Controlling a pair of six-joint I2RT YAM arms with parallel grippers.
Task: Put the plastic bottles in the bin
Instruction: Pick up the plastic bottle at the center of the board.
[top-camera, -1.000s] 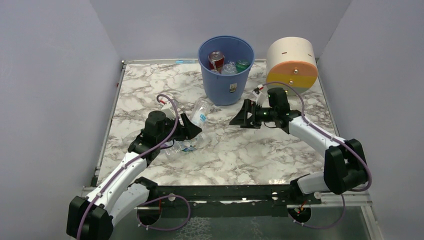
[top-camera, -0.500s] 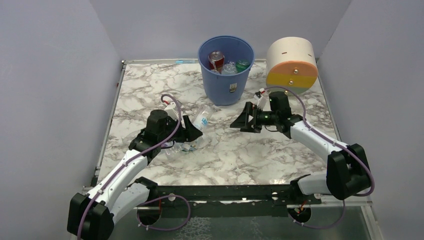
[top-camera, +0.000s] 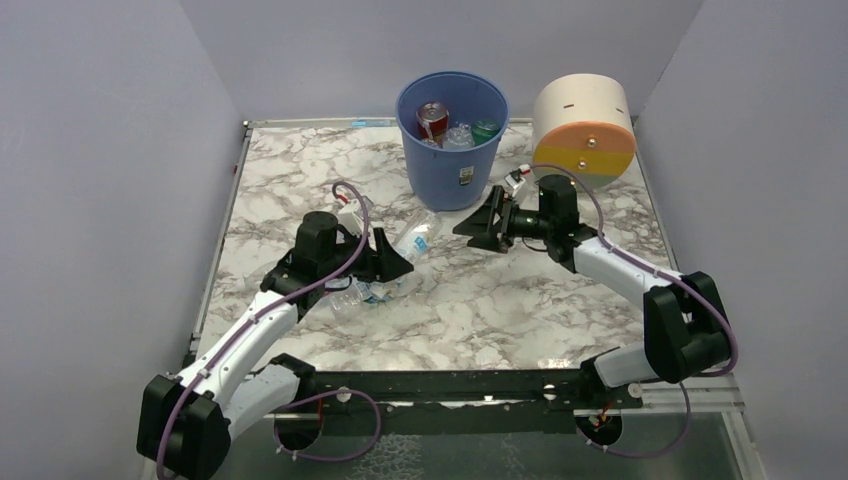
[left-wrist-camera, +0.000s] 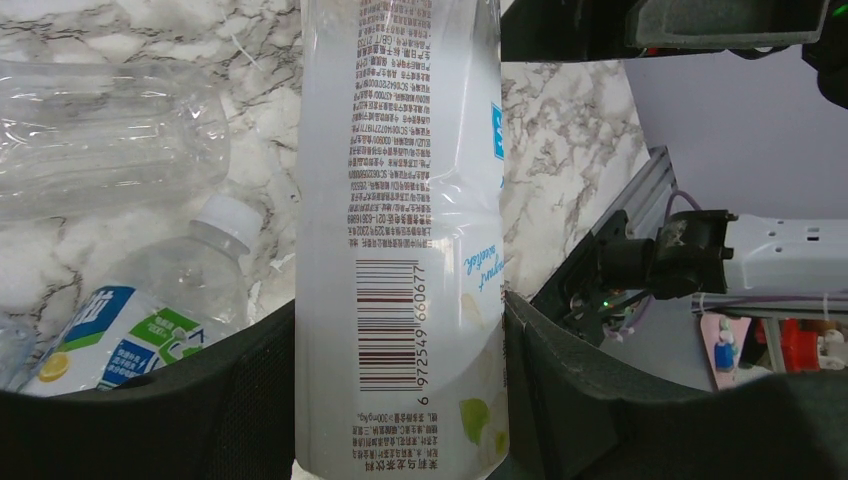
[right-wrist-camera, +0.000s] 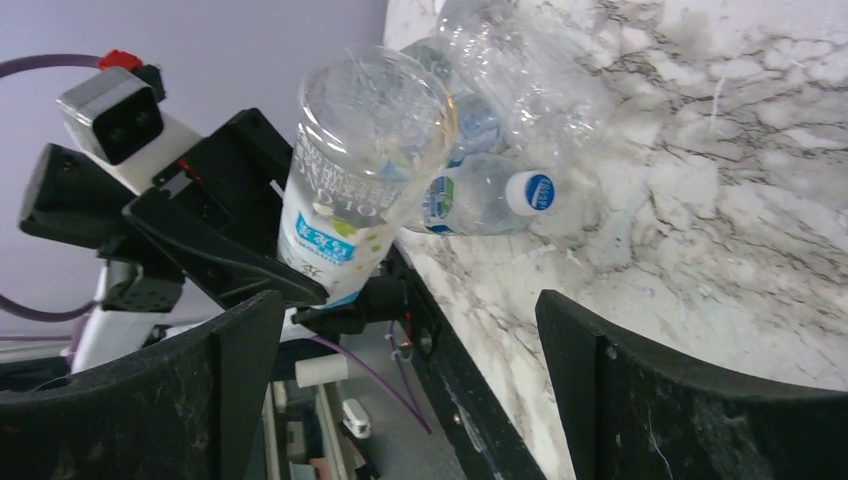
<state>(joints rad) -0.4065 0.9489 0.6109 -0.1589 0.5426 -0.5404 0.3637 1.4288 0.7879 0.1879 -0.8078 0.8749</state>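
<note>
The clear plastic bottle with a white-and-blue label (top-camera: 417, 238) is clamped between the left gripper's (top-camera: 398, 257) jaws. Its long axis points toward the table's far right corner, base apparently leading. The right gripper (top-camera: 476, 225) gapes empty.

**A robot test cell in a lab**

A left arm (top-camera: 240, 345) and a right arm (top-camera: 620, 265), both white-and-black robot arms, are bolted to a black metal rail (top-camera: 450, 385) at the near edge of a marble-patterned table (top-camera: 300, 170). Plain lilac panels on the left (top-camera: 100, 200), far (top-camera: 450, 40) and right (top-camera: 750, 150) box the table in. A purple cable (right-wrist-camera: 50, 63) and a small camera box (right-wrist-camera: 115, 110) ride on each wrist.
</note>
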